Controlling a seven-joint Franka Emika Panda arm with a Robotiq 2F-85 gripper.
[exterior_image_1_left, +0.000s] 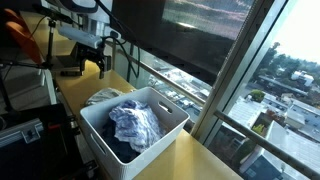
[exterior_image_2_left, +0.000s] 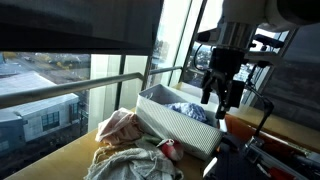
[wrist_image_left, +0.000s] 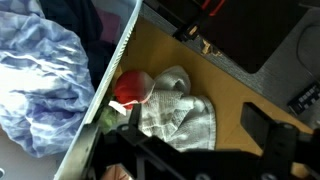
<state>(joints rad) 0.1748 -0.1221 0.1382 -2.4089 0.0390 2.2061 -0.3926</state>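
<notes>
While the gripper (exterior_image_2_left: 222, 97) hangs with its jaws spread wide and nothing between them, it is over the loose clothes (exterior_image_2_left: 125, 150) lying just outside the white basket (exterior_image_2_left: 180, 128), not over the basket itself. Seen from the wrist view, the pale knitted cloth (wrist_image_left: 175, 110) lies straight below the gripper on the wooden table (wrist_image_left: 215, 85). A red item (wrist_image_left: 130, 88) is tucked against the cloth's edge, close up to the basket's wall. Inside the basket a crumpled blue-and-white patterned cloth (wrist_image_left: 40, 80) fills most of the room, and a dark garment (wrist_image_left: 95, 30) is bunched beside it toward one end. In an exterior view a pinkish cloth (exterior_image_2_left: 120, 127) belongs to the same loose clothes, just beside the basket's short end. The basket stands upright on the table, along the side nearest the window (exterior_image_1_left: 285, 110). Whether the red item is cloth or something harder, I cannot tell from where I stand.
</notes>
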